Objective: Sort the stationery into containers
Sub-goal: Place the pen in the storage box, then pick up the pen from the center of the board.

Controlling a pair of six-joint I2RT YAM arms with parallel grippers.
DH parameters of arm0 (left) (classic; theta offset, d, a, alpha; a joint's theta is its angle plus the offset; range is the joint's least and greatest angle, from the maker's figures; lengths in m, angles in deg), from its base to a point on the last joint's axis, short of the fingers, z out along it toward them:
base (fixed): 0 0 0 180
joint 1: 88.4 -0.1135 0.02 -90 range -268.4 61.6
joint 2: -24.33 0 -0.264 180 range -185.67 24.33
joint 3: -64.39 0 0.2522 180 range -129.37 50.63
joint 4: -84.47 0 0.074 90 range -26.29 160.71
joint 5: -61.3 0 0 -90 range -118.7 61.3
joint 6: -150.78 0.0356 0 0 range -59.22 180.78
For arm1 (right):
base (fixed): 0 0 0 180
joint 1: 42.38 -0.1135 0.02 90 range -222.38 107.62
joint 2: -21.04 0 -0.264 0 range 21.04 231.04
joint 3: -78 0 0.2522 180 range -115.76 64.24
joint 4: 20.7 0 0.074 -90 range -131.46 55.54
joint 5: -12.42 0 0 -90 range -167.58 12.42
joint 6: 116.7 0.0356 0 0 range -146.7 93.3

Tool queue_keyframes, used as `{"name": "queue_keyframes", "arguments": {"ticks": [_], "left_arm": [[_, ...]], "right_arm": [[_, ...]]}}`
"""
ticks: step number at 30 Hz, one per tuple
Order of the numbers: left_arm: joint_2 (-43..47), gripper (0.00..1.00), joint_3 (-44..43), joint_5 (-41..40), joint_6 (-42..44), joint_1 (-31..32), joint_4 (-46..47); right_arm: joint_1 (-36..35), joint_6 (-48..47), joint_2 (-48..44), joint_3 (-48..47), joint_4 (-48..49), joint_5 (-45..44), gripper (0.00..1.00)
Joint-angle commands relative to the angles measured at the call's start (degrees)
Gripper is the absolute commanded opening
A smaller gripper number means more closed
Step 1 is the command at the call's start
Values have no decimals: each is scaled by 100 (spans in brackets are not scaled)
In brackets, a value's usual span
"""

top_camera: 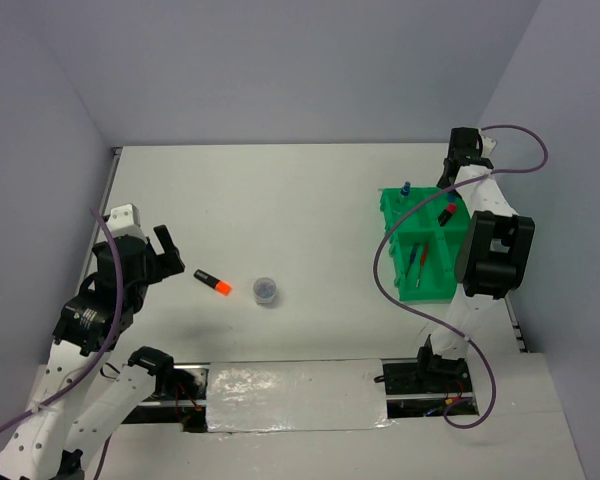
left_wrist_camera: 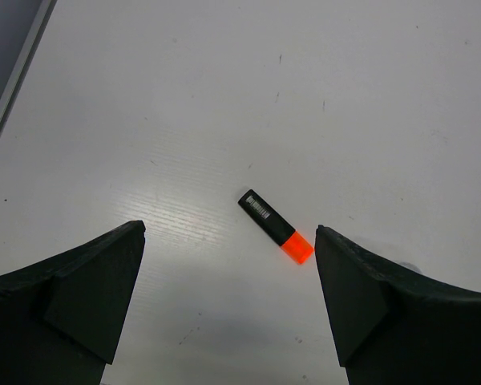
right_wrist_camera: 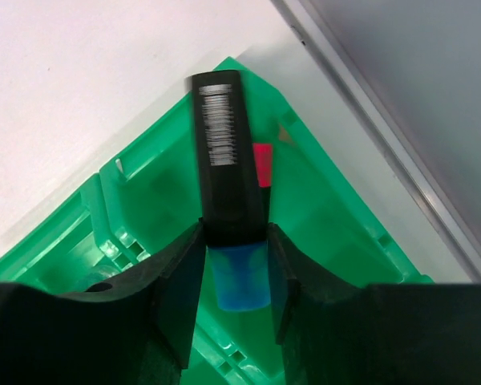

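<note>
A black highlighter with a blue cap (right_wrist_camera: 226, 152) stands between the fingers of my right gripper (right_wrist_camera: 234, 233), which is opening over the back compartment of the green tray (right_wrist_camera: 329, 208); its barcode looks smeared. A red-capped highlighter (right_wrist_camera: 262, 164) lies in that compartment. In the top view the right gripper (top_camera: 452, 195) hangs over the tray (top_camera: 392, 215). My left gripper (left_wrist_camera: 230, 227) is open above the table, and the orange-capped highlighter (left_wrist_camera: 276, 226) lies just ahead of its right finger. The round clear jar (top_camera: 266, 290) sits right of the orange-capped highlighter (top_camera: 212, 282).
Two thin pens (top_camera: 416, 262) lie in a near compartment of the tray. A small blue-capped bottle (top_camera: 405, 188) stands at the tray's far left corner. Walls close in the table at the back and on both sides.
</note>
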Motion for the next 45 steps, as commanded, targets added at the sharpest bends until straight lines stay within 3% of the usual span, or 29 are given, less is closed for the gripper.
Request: {"name": "queue_keyframes", "arguments": {"ticks": [1,8,12,15,19,23,26,30,35,40,45], "left_arm": [[40,99,3,0,39,24,191],[31,99,-6,-18,39,24,183],[13,99,-15,-96,12,24,156],[-30,99,-15,-324,-102,24,86],[-162,99,-190,-1141,-488,-195,-309],[74,99,-244,-1432,-760,-775,-512],[338,99,-270,-1660,-945,-951,-661],[541,99,-165,-1477,-761,-960,-459],[426,99,-164,-1275,-647,-960,-398],[505,99,-191,-1389,-734,-960,-459],[725,99,-191,-1556,-823,-960,-556]], "right_arm": [[-9,-33,-21,-71,21,241,45],[-70,-60,-311,-45,-40,295,64],[-280,-94,-652,112,143,645,64],[-1253,-787,-1346,525,793,1646,67],[-3666,-2017,-2015,903,1277,2499,69],[-5241,-2081,-1780,1141,1952,2361,78],[-6113,-2133,-1051,870,2025,2247,83],[-6522,-1994,214,-691,1024,1096,84],[-6557,-1932,94,-538,1401,1762,84],[-6785,-2186,207,-572,1411,3132,86],[-7207,-2476,1145,-1256,1067,3046,86]]}}
